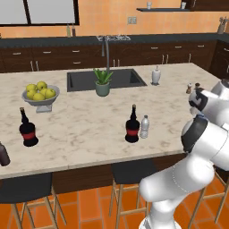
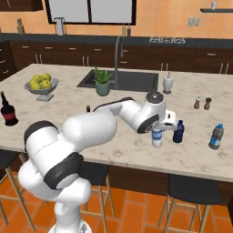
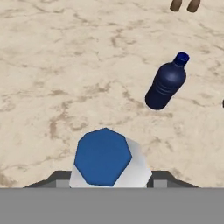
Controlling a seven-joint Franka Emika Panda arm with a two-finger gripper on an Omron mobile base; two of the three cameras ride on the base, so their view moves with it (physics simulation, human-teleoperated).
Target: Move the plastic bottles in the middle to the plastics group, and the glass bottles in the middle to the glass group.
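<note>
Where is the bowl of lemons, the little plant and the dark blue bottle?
bowl of lemons [image 1: 40, 99]: left base view, bowl's rim.
little plant [image 1: 102, 88]: left base view, its pot.
dark blue bottle [image 3: 165, 86]: hand view, its body.

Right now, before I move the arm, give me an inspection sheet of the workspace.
Surface: marble counter with a sink set in it.
Job's things: blue-cap bottle upright beside the dark-blue bottle; teal bottle further right. White-cap bottle stands next to the middle black bottle. Left black bottle and brown bottle are at the counter's left end.
Clutter: fruit bowl, plant, soap dispenser, two shakers.
Gripper: gripper is over the blue-cap bottle with a finger on either side; whether it grips cannot be told.
Cables: nothing seen.
Surroundings: stools under the counter, dark cabinets behind.
</note>
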